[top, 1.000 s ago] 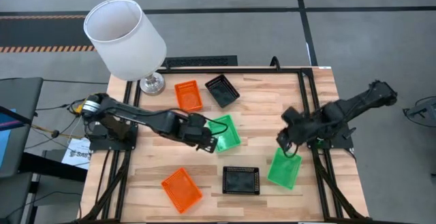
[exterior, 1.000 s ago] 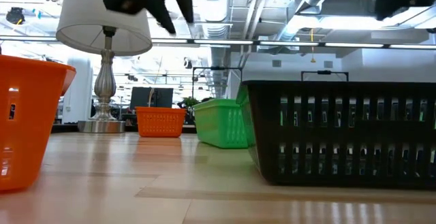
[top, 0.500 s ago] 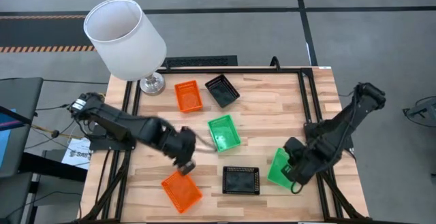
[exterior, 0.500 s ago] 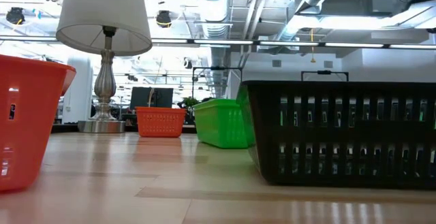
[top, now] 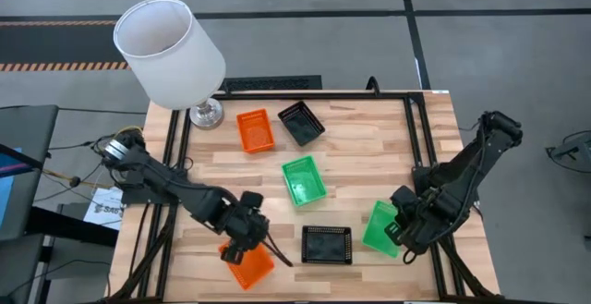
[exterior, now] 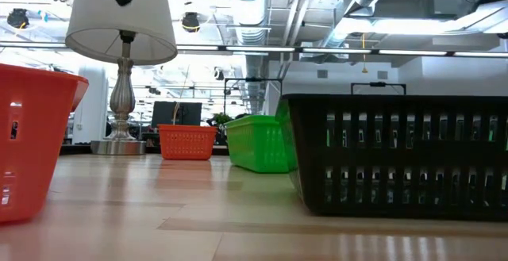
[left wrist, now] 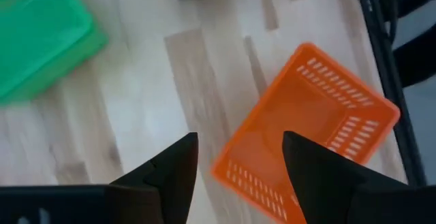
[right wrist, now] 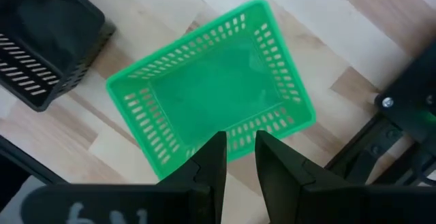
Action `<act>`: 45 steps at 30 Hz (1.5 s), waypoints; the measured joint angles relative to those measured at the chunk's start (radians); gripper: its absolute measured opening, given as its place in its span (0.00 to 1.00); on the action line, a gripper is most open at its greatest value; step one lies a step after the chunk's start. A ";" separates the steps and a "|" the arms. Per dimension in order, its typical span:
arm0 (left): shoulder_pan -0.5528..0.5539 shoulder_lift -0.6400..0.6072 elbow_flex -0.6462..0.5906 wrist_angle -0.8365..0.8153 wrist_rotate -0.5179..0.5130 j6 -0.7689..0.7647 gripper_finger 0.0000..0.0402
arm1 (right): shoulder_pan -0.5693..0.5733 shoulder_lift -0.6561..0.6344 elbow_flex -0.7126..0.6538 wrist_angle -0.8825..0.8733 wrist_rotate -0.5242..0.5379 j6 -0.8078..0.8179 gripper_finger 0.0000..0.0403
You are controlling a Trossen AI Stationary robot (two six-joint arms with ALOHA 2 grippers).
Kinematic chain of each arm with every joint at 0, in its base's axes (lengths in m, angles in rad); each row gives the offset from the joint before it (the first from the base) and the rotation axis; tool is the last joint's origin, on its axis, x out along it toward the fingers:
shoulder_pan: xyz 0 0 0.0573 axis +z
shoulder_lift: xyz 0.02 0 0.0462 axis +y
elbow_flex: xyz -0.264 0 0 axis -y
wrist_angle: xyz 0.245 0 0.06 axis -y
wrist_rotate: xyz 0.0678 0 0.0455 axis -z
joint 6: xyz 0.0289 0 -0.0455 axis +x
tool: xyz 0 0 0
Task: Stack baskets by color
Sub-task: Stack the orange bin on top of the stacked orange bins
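Hovering above the table's near-left corner, the left gripper (left wrist: 238, 169) is shown with its two dark fingers half open and nothing held. Directly below and slightly ahead of it lies an orange rectangular mesh-walled plastic basket (top: 247, 261), its long axis set diagonally to the table edge and across the line of the fingers. This basket is judged to be the next pick, the left arm being far nearer to it.

At the near-right corner the right gripper (right wrist: 236, 159) is seen with its fingers drawn narrowly together, empty, poised over the rim of a translucent green mesh basket (right wrist: 208, 108).

Six baskets are counted in the overhead view: two orange, two green, two black. The second orange basket (top: 255, 129) lies at the far side, near a white-shaded table lamp (top: 170, 52).
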 joint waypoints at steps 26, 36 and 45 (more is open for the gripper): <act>0.051 0.261 -0.086 0.154 0.173 0.355 0.41 | 0.002 -0.001 0.000 0.015 -0.007 0.000 0.25; 0.063 0.261 -0.115 0.153 0.136 0.346 0.04 | 0.017 -0.001 0.000 0.022 -0.008 0.000 0.25; 0.105 0.249 -0.115 0.082 0.139 -0.040 0.00 | 0.017 -0.001 0.000 0.021 -0.008 0.000 0.25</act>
